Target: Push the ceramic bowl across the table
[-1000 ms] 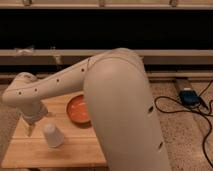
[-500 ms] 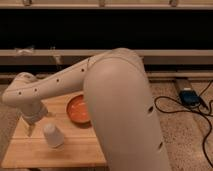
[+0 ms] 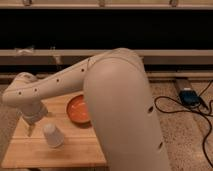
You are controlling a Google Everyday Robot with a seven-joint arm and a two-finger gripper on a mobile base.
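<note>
The ceramic bowl (image 3: 77, 109) is orange, glossy and shallow, and sits on the far middle part of the light wooden table (image 3: 60, 152). Its right side is hidden behind my arm. My arm reaches from the right foreground to the left. The gripper (image 3: 31, 126) hangs over the table's left part, to the left of the bowl and apart from it. It is just above and left of a small upturned white cup (image 3: 52, 135).
My large beige arm (image 3: 120, 105) covers the table's right part. A blue device (image 3: 189, 96) with black cables (image 3: 180, 110) lies on the speckled floor at the right. A low ledge (image 3: 50, 56) runs along the dark wall behind.
</note>
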